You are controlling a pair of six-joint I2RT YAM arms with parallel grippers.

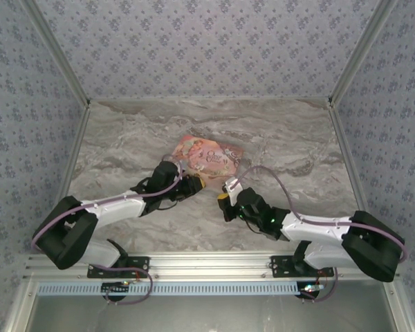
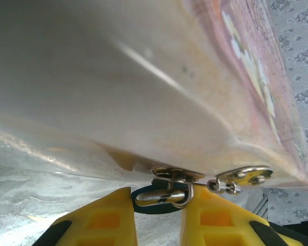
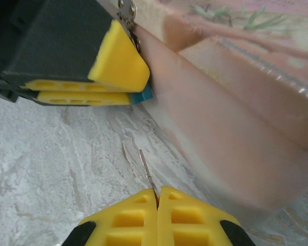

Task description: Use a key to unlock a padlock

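The padlock [image 2: 155, 203] is a small blue-teal body with a silvery shackle hooked through a metal hasp [image 2: 177, 174] on the side of the pink box [image 2: 159, 87]. My left gripper [image 2: 157, 218] is shut on the padlock body, one yellow finger on each side. In the right wrist view the padlock [image 3: 142, 95] pokes out from the left gripper's fingers [image 3: 118, 64]. My right gripper [image 3: 157, 197] is shut on the key [image 3: 146, 169], a thin silvery sliver pointing up toward the padlock, a short gap away. From above, the left gripper [image 1: 196, 183] and right gripper [image 1: 226, 191] face each other.
The pink illustrated box [image 1: 209, 158] lies mid-table just behind both grippers, and its side wall [image 3: 231, 133] stands close on the right of the key. A second metal clasp [image 2: 245, 175] sits on the box right of the hasp. Marble tabletop [image 1: 277, 138] spreads around.
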